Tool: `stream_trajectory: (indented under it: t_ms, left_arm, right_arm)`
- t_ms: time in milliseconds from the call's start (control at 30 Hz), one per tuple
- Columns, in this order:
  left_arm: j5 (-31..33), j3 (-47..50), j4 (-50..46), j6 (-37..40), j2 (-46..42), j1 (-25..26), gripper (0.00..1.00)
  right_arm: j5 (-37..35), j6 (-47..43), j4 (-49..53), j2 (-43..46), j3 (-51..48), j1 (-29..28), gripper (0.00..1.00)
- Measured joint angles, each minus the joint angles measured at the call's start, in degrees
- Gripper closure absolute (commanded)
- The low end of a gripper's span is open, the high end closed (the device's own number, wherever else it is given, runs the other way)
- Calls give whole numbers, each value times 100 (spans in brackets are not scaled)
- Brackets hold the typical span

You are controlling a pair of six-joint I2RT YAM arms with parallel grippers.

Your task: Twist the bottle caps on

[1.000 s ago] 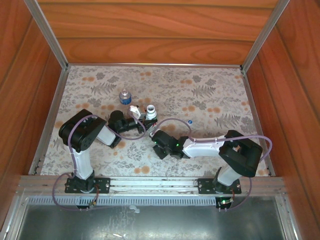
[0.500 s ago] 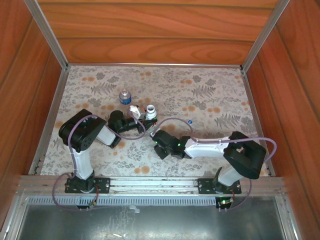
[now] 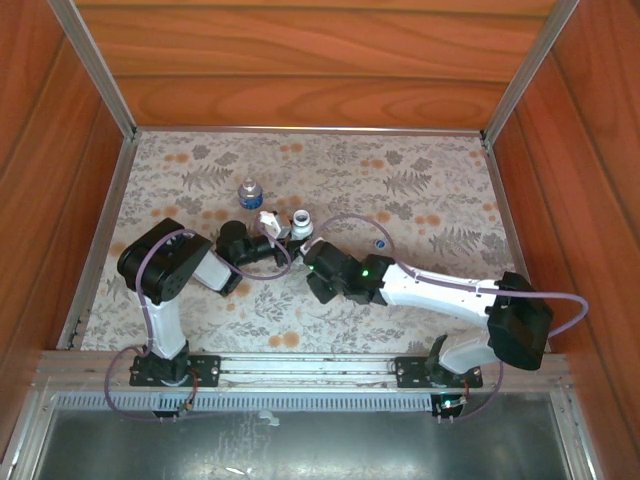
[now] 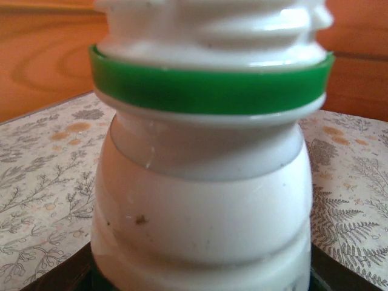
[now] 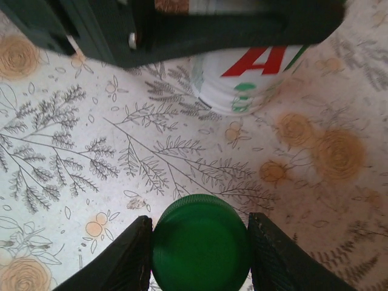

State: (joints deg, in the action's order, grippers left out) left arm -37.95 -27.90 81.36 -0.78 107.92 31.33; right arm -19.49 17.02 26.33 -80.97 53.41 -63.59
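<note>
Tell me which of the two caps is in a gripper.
The dark green cap, pinched by the right gripper. The smaller blue cap lies loose on the table.

Open bench (image 3: 430, 180) lies toward the far edge and the right side, closed in by wooden walls (image 3: 300, 90) on three sides. At mid-bench the left end effector (image 3: 280, 230), clamped on the white bottle (image 3: 302, 220), and the right end effector (image 5: 200, 236), gripping the green cap (image 5: 200, 242) just beside that bottle, leave little passage between them. The clear bottle (image 3: 249, 190) stands near, farther back.
</note>
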Motion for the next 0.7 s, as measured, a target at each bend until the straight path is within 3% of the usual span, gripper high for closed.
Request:
stream_trajectory:
  t_ms: [700]
  left_arm:
    - [-92,0,-2,52,0,2,46]
  right_arm:
    - [258,-721,1440,85,1991,708,56]
